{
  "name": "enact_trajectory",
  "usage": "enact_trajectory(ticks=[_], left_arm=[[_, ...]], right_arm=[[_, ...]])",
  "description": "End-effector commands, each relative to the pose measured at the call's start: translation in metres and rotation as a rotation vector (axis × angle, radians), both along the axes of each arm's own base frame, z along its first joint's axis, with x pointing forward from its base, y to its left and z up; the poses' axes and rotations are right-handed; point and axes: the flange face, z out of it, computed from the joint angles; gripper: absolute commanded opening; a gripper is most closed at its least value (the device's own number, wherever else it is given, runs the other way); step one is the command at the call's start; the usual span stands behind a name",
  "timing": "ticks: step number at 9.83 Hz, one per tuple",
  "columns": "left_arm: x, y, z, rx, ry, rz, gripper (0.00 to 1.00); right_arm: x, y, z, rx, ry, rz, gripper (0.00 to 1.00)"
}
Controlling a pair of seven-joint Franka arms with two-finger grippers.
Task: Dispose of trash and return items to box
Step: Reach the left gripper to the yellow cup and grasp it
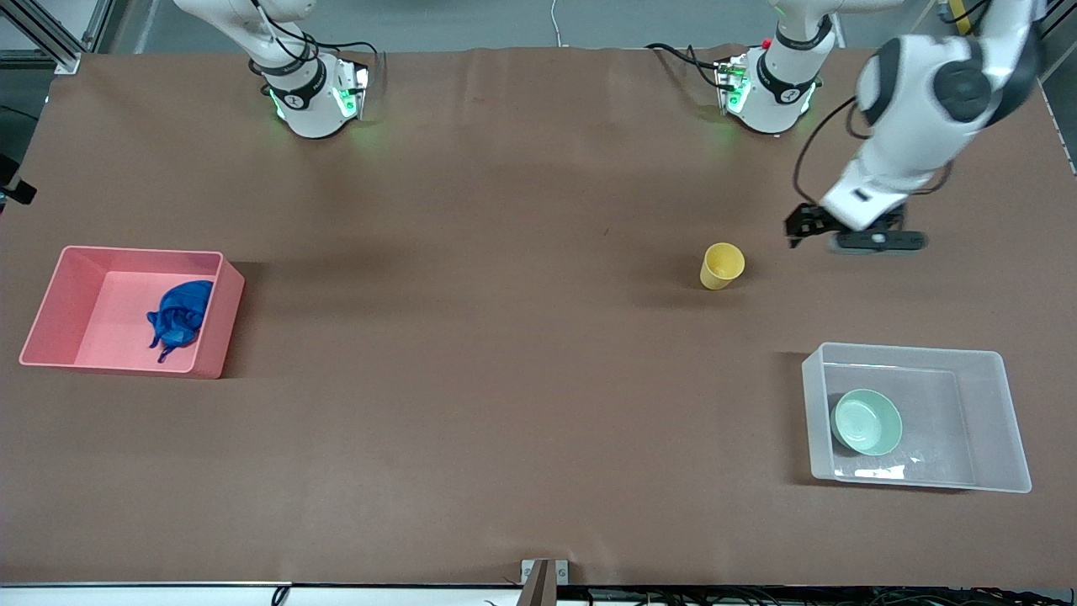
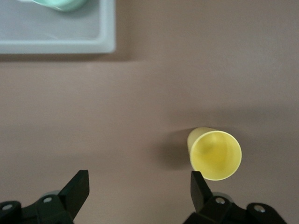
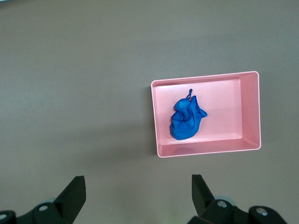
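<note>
Your left arm: reaches out from base, elbow bent high, wrist angled down toward table. Your left gripper (image 1: pixel 812 225) hangs well above bare tabletop toward left arm's end, fingers (image 2: pixel 77 189) spread wide, nothing between them. Your right arm: reaches out high, only lower links and gripper tip visible in front view, waiting. Your right gripper (image 3: pixel 138 196) sits high over table, pointing straight down, fingers (image 3: pixel 74 192) parted wide, nothing held.

Pink rectangular tub (image 1: pixel 50 324), open-topped, resting on brown desk (image 1: pixel 471 353), toward the right arm's end, metal bracket (image 1: pixel 544 581) at desk's near edge
</note>
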Motion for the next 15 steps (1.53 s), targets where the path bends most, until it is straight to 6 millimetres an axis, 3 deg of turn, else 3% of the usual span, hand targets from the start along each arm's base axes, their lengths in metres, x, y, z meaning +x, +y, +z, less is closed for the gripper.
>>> enact_trajectory(ticks=[1,3,5,6,7,9,10,12,14,15], left_arm=[[-0.004,-0.027,-0.076,-0.018,0.074,-0.045,0.96],[-0.005,-0.039,-0.119,-0.040,0.094,-0.066,0.88],[-0.011,-0.055,-0.159,-0.073,0.094,-0.085,0.39],[-0.014,-0.053,-0.163,-0.071,0.106,-0.082,0.11],[-0.016,-0.052,-0.163,-0.070,0.108,-0.090,0.00],[-0.014,-0.050,-0.155,-0.063,0.109,-0.102,0.00],[-0.014,-0.049,-0.144,-0.053,0.117,-0.107,0.00],[-0.001,-0.043,-0.097,-0.033,0.084,-0.122,0.00],[0.056,-0.009,-0.044,-0.044,0.021,-0.094,0.00],[0.095,0.028,-0.016,-0.046,-0.023,-0.064,0.00]], right_arm=[[0.003,0.002,0.005,-0.006,-0.006,-0.016,1.00],[0.004,0.011,0.005,-0.039,0.002,-0.013,1.00],[0.006,0.021,0.004,-0.070,0.006,-0.004,1.00],[0.006,0.021,0.004,-0.072,0.006,-0.017,1.00],[0.006,0.021,0.004,-0.068,0.004,-0.019,1.00],[0.006,0.021,0.003,-0.057,0.003,-0.023,1.00],[0.006,0.020,0.003,-0.055,0.003,-0.025,1.00],[0.006,0.020,0.003,-0.055,0.003,-0.025,1.00],[0.006,0.021,0.004,-0.056,0.001,-0.024,1.00],[0.006,0.021,0.004,-0.056,0.001,-0.024,1.00]])
